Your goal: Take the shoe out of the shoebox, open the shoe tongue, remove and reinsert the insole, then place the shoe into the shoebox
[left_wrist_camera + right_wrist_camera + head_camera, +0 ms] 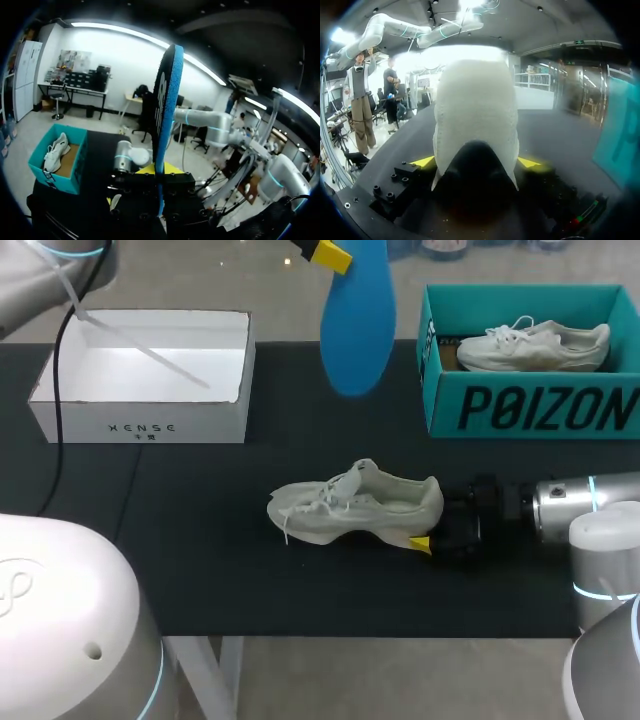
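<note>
Clamping the heel of the shoe [355,505] from both sides, the right hand [428,525] pins it upright on the desk [300,590], toe toward my left. Above and beyond it, the left hand [322,252] pinches the blue insole [357,320] by its lower end, the rounded free end sticking up. To reinsert it, I'd lower that free end into the shoe's opening at a slant. Then I'd slide it toeward with the heel braced. The white shoebox [140,430] stands open at far left.
</note>
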Robot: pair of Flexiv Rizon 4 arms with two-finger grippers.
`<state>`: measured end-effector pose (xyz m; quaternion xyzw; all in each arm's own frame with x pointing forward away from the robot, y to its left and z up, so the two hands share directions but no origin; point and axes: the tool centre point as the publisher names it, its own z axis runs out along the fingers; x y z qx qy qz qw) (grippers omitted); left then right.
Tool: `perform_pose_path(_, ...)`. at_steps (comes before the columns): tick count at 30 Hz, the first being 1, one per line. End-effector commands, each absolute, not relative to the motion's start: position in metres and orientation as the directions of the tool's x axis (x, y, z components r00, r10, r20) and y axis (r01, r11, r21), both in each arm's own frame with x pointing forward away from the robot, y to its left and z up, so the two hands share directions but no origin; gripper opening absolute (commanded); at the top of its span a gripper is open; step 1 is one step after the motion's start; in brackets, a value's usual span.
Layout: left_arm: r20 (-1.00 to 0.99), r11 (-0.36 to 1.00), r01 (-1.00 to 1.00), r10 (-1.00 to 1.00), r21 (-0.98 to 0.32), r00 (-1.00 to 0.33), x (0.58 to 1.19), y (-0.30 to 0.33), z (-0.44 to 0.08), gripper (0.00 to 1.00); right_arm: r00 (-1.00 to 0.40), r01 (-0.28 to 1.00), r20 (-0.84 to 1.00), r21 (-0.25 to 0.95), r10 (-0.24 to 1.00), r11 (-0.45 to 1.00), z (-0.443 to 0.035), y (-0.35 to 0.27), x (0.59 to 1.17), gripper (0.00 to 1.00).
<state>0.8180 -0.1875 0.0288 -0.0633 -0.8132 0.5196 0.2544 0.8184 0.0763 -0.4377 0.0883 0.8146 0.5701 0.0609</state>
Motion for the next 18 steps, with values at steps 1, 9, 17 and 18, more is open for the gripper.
perform_pose_path(1,0.348,0.455,-0.161,0.366,-0.876,-0.863,0.818,-0.187,0.029,0.0,-0.972,0.078,-0.012,0.927,0.236,0.368,-0.428,0.064,0.812,1.0)
perform_pose_path(9,0.348,0.455,-0.161,0.366,-0.876,-0.863,0.818,-0.187,0.029,0.0,-0.961,0.085,-0.047,0.887,0.272,0.453,-0.407,0.033,0.815,1.0)
perform_pose_path(17,0.348,0.455,-0.161,0.366,-0.876,-0.863,0.818,-0.187,0.029,0.0,-0.961,0.122,-0.074,0.752,0.267,0.648,-0.369,0.011,0.82,1.0)
perform_pose_path(18,0.348,0.455,-0.161,0.366,-0.876,-0.863,0.818,-0.187,0.029,0.0,-0.958,0.132,-0.079,0.73,0.274,0.671,-0.364,0.008,0.821,1.0)
